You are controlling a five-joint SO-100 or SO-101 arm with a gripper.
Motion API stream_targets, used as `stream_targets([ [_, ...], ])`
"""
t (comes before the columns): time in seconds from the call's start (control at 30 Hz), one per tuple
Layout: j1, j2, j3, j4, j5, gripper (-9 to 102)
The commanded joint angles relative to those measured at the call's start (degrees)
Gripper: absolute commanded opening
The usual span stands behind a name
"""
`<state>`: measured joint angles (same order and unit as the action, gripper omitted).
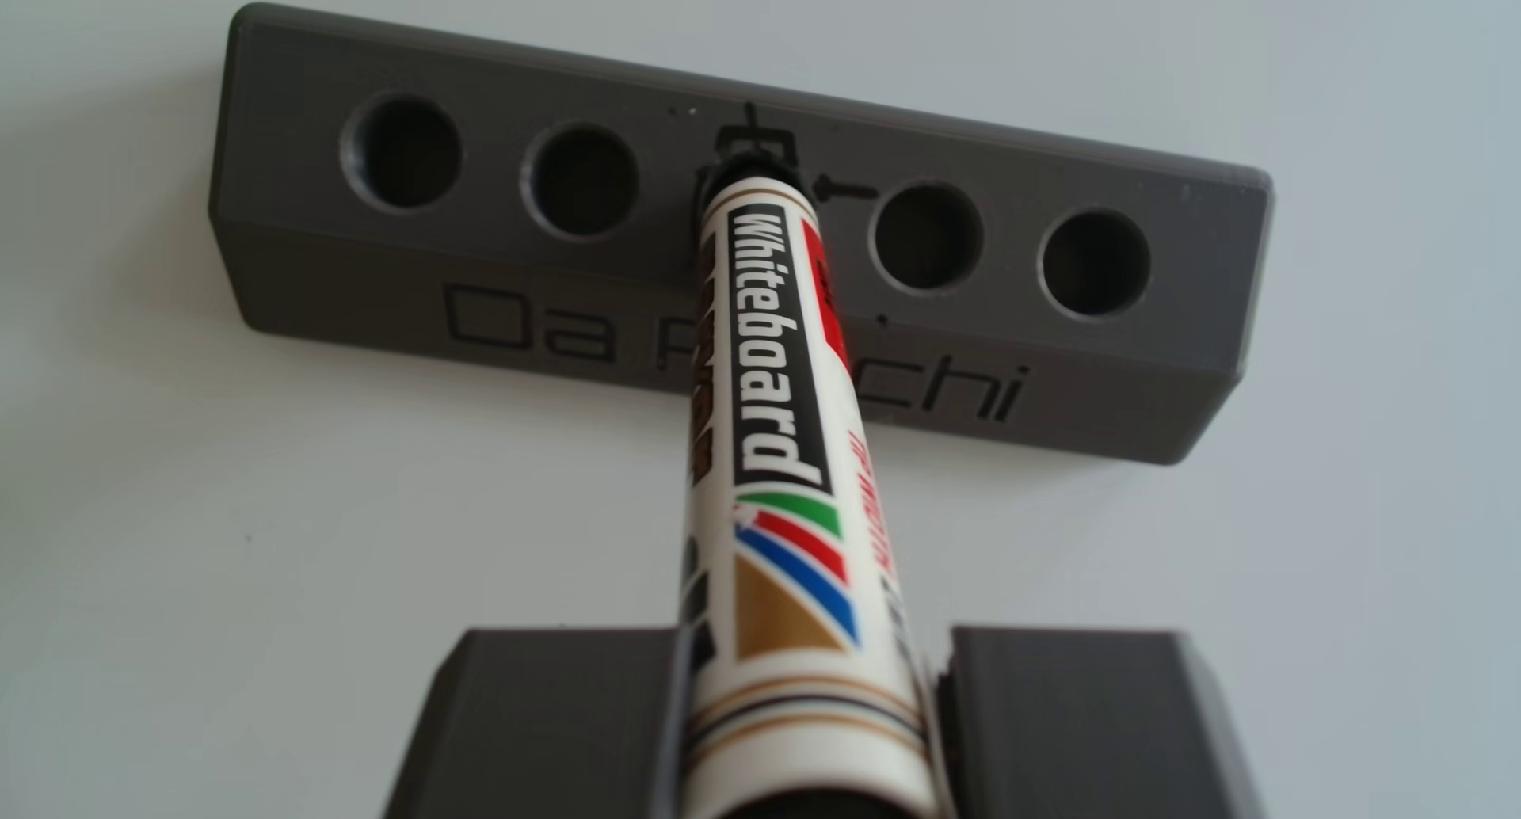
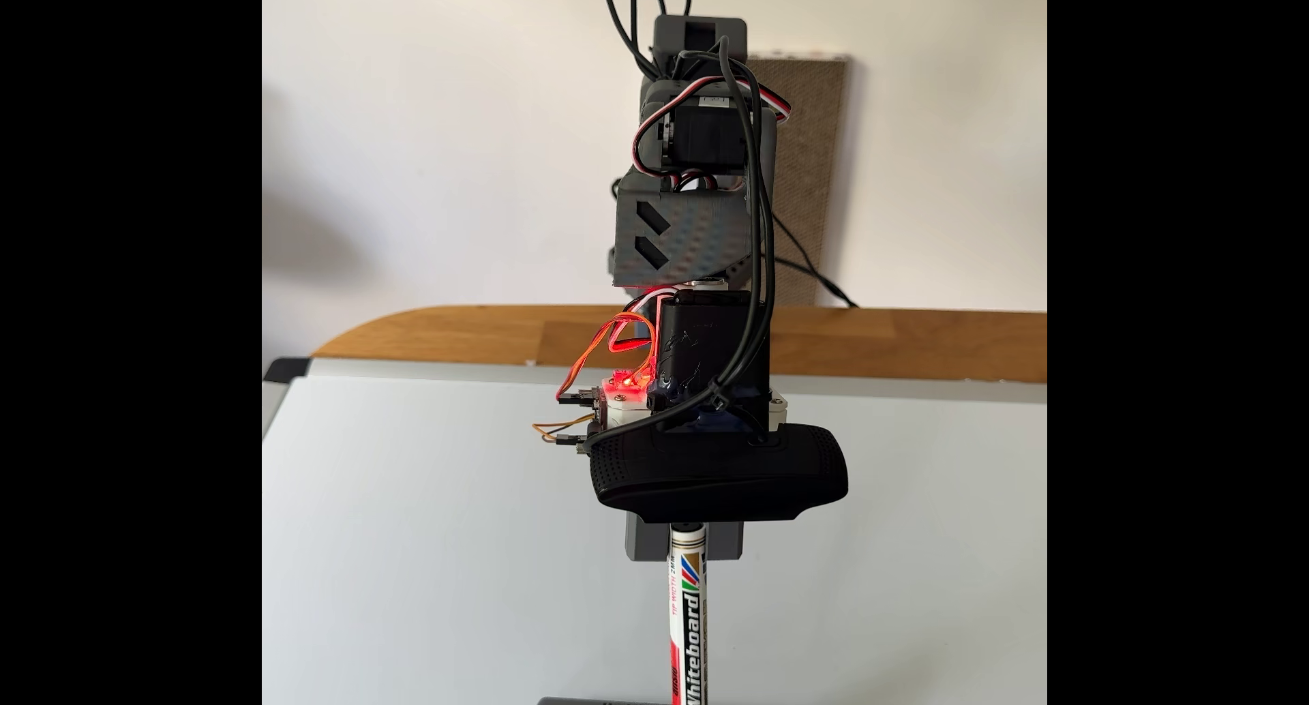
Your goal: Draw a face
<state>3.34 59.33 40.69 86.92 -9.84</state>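
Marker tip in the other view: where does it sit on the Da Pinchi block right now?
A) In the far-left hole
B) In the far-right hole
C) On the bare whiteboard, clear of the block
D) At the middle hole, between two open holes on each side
D: the whiteboard marker runs from the gripper to the middle hole of the grey pen holder block, with two open holes on each side.

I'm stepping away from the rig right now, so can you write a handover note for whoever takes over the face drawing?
Claw: shut on the marker, barrel between its two grey blocks.
Marker: tip at the middle hole of the Da Pinchi holder; the other four holes are empty.
Done: no face strokes visible on the whiteboard.
Left: probably lift the marker clear and draw the whole face.
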Motion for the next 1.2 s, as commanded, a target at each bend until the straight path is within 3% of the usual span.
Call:
stream_targets([
  [0.0,0.0,1.8,-3.4,-0.3,-0.4,20],
  [0.47,-0.6,1.8,-3.4,-0.5,0.0,17],
  [0.73,-0.6,1.9,-4.0,-0.9,-0.4,0],
  [1.17,-0.5,3.3,-5.8,-0.2,0.4,-1],
])
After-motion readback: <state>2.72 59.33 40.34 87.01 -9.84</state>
